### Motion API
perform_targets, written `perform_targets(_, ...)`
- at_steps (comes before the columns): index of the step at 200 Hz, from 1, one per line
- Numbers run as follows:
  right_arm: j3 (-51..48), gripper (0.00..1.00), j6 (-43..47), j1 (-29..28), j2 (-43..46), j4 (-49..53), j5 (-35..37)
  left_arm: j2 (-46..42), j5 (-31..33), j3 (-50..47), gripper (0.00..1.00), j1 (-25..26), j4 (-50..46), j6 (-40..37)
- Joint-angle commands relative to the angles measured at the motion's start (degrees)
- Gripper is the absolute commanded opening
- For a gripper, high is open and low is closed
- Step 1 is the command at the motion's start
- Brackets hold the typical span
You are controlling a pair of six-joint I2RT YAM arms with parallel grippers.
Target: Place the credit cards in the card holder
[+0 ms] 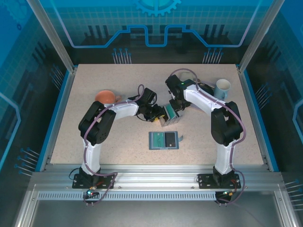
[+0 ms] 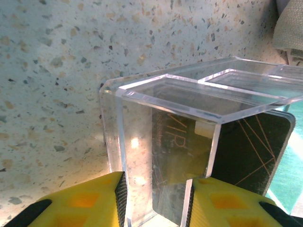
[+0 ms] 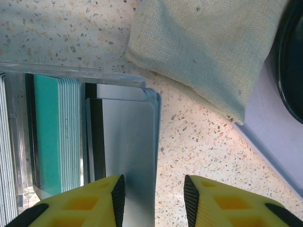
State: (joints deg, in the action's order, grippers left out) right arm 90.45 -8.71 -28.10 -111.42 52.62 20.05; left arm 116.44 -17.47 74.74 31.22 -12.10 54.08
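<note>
Yellow fingers (image 2: 80, 203) of the left pincer (image 2: 155, 201) sit closest, clamped on a clear stand (image 2: 142, 101). A dark card (image 2: 255, 151) with gold lines stands upright inside that stand, partly between the pads and partly showing past the finger on the view's right. In the right wrist view the right pincer (image 3: 154, 194) has its jaws apart. A grey card (image 3: 125, 137) with a black stripe runs under the finger (image 3: 80, 205) on the view's left and its far edge ends inside the gap. Bare counter (image 3: 189, 137) shows between that edge and the other finger, so nothing is clamped. Just left of the grey card a pack of teal cards (image 3: 47, 132) stands in the same stand. A beige cloth pouch (image 3: 203, 52) lies on the counter just beyond the grey card, near it but apart. From above, both pincers meet at the stand in mid-counter, the left arm reaching in from the left and the right arm from the right. The wallet (image 1: 164, 146) lies open and flat on the counter, nearer the arm bases than the stand and apart from both pincers. A second dark card (image 1: 169, 138) lies on its right half. An orange bowl (image 1: 106, 97) sits behind the left arm and a mug (image 1: 222, 87) sits beyond the right arm, both well apart from stand and wallet.
</note>
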Motion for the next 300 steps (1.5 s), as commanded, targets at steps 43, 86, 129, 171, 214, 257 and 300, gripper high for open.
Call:
perform_targets(43, 1.5, 0.25, 0.3, -0.3, 2.4, 2.2, 0.3, 0.9, -0.1, -2.2, 0.36, -0.2, -2.5, 1.1)
perform_targets(86, 1.2, 0.19, -0.2, -0.3, 3.1, 2.1, -1.3, 0.8, -0.1, -2.1, 0.36, -0.3, -2.7, 1.0)
perform_targets(129, 1.4, 0.13, -1.0, -0.2, 5.9, 2.5, -4.0, 0.4, 0.0, -2.4, 0.36, -0.2, -2.7, 1.0)
perform_targets(171, 0.3, 0.13, -2.7, 0.3, 9.7, 2.2, -9.8, -1.3, -0.1, -3.0, 0.37, -0.1, -2.3, 0.8)
perform_targets(214, -4.0, 0.04, -6.4, 2.5, 15.0, -0.7, -18.1, -5.0, -0.3, -4.6, 0.42, 0.0, -0.8, 0.2)
perform_targets(257, -5.6, 0.18, -5.9, 3.2, 15.2, -0.9, -15.7, -7.6, 0.3, -5.9, 0.43, 0.0, -1.2, -0.3)
perform_targets(300, 0.0, 0.37, -3.0, 1.7, 6.4, 1.2, -11.4, -5.4, 0.2, -5.6, 0.43, -0.1, -0.9, 0.3)
